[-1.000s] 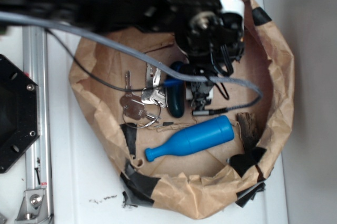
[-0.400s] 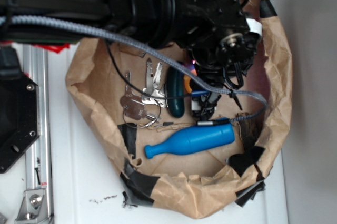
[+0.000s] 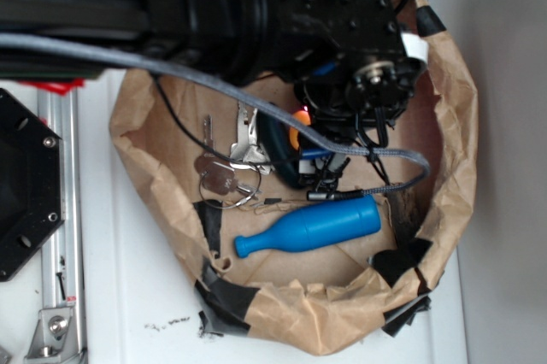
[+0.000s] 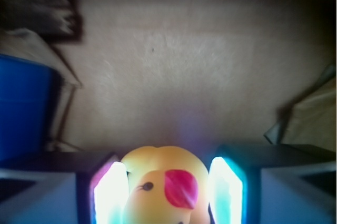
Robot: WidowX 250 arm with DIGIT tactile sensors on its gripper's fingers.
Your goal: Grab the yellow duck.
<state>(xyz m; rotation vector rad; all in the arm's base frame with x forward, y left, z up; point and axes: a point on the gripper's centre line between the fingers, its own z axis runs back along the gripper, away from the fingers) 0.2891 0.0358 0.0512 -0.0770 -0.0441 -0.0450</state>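
Observation:
The yellow duck [image 4: 160, 184] fills the bottom middle of the wrist view, with its red beak and one eye showing. It sits between my gripper's [image 4: 168, 174] two glowing pads, the left pad [image 4: 111, 192] against its side and the right pad [image 4: 225, 187] hard by its other side. In the exterior view only an orange-yellow bit of the duck [image 3: 301, 136] shows under the black wrist, with my gripper [image 3: 312, 149] around it, inside the brown paper bowl [image 3: 453, 125]. The brown paper floor lies behind the duck.
A blue bottle-shaped toy [image 3: 312, 226] lies just in front of the gripper and shows at the left of the wrist view [image 4: 23, 108]. A dark green oblong [image 3: 278, 149] and a bunch of keys [image 3: 226, 163] lie to the left. A grey cable [image 3: 376, 152] loops over the bowl.
The arm has stayed nearly in place over the bowl and the wrist is over the duck. The duck's orange-yellow now shows between the fingers. The bottle and the keys have stayed put.

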